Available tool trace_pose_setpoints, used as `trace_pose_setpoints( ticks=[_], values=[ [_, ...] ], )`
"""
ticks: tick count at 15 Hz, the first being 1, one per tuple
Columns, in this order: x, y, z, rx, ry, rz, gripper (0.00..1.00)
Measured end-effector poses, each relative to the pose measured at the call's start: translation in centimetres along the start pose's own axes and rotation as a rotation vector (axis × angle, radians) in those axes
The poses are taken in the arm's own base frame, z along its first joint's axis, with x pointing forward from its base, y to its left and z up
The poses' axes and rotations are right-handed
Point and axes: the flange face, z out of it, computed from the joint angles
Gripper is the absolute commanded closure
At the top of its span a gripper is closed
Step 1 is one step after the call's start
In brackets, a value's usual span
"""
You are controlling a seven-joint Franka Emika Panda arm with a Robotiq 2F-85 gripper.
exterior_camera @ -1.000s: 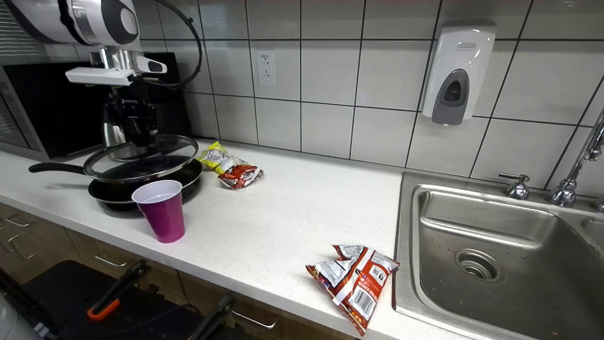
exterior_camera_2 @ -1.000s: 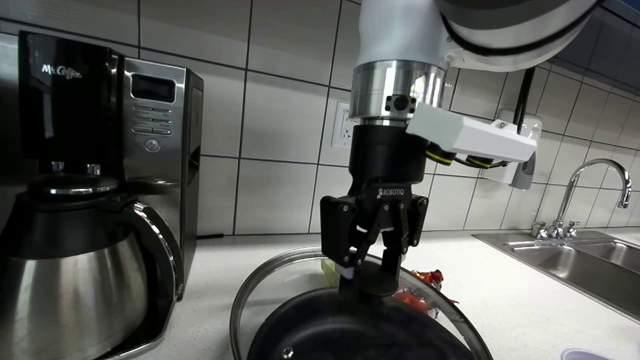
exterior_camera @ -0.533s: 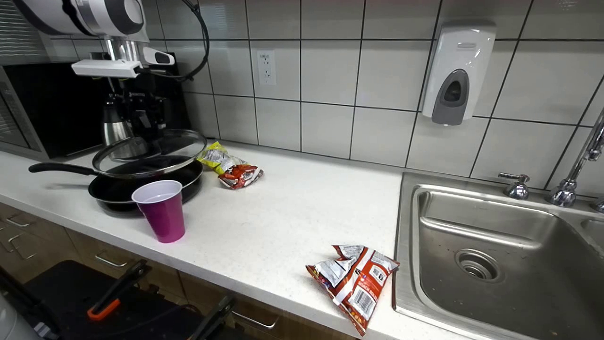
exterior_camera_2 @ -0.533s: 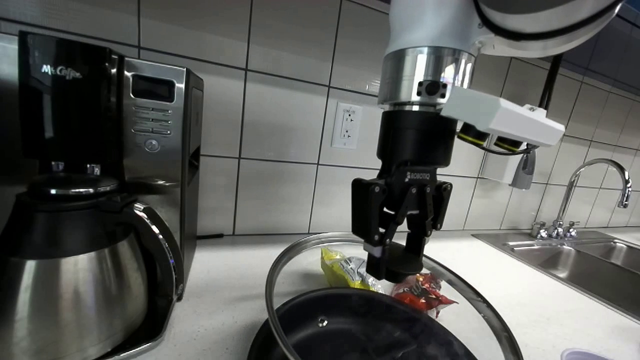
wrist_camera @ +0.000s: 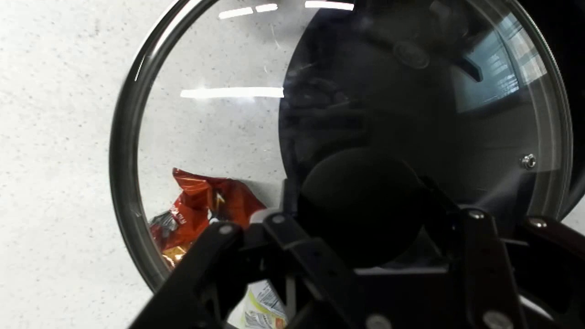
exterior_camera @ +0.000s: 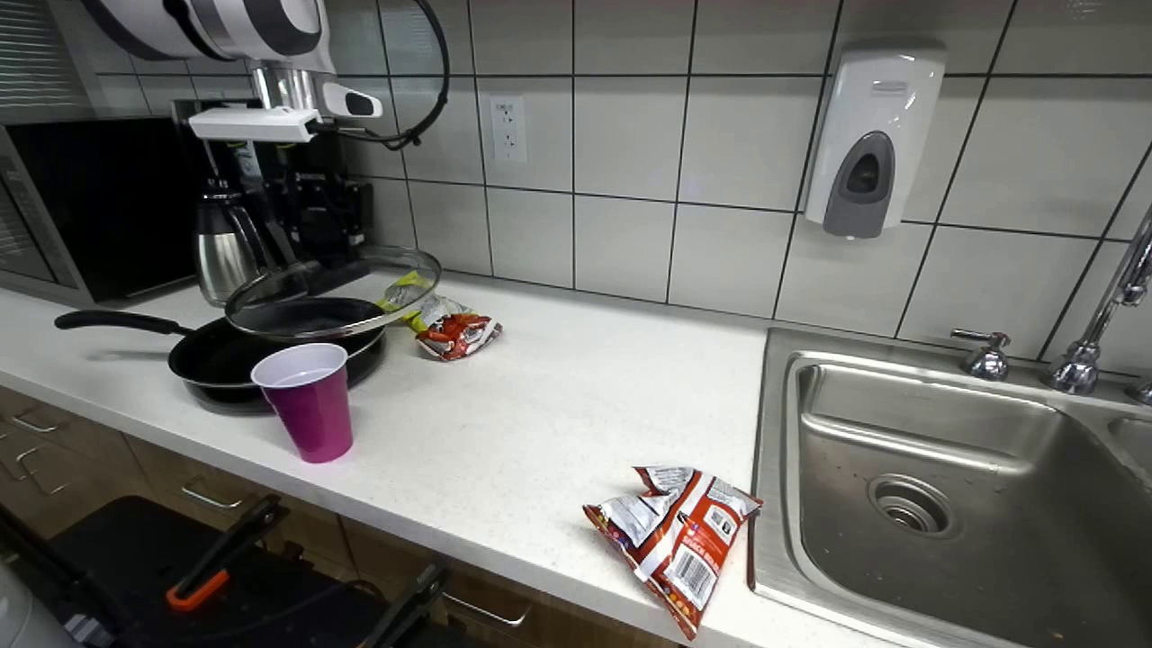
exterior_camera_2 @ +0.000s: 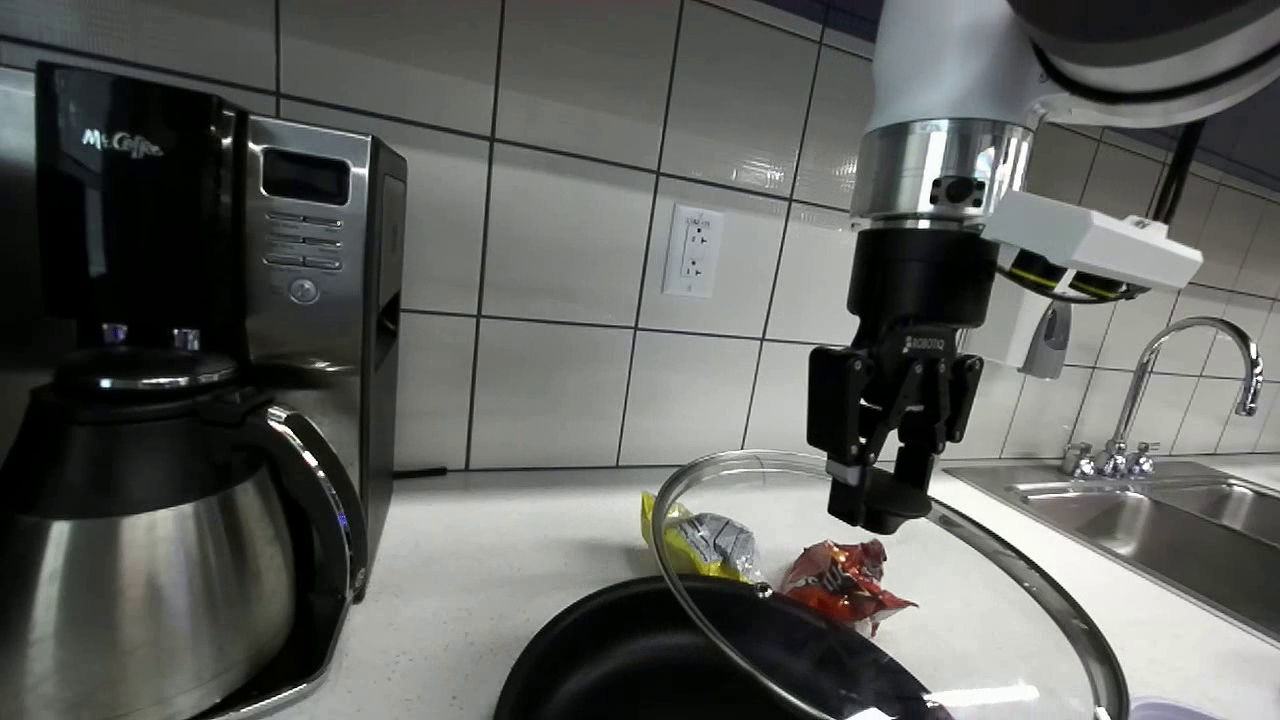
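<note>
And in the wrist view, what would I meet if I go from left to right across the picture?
Speckled countertop, glass lid's left rim, red packet seen through the glass, lid's black knob, lid's small metal fitting, lid's right rim.

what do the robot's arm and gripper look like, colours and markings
The arm is white with dark grey patches, ending in a shiny silver collar. A white, bar-shaped housing juts out beside it, and a dark cable loops outside the arm. The gripper is black and jointed, with a pale ROBOTIQ marking and a pale grey band on one finger.
</note>
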Motion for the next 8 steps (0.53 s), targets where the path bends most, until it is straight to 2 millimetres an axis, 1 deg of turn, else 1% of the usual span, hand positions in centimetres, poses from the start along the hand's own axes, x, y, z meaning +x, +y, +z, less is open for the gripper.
trace_pose_setpoints(
  ticks=[4,8],
  values=[
    [0.4,3.3,0.1,0.001,0.0,0.043,0.61],
    [0.6,5.8,0.1,0.003,0.002,0.086,0.61]
  ],
)
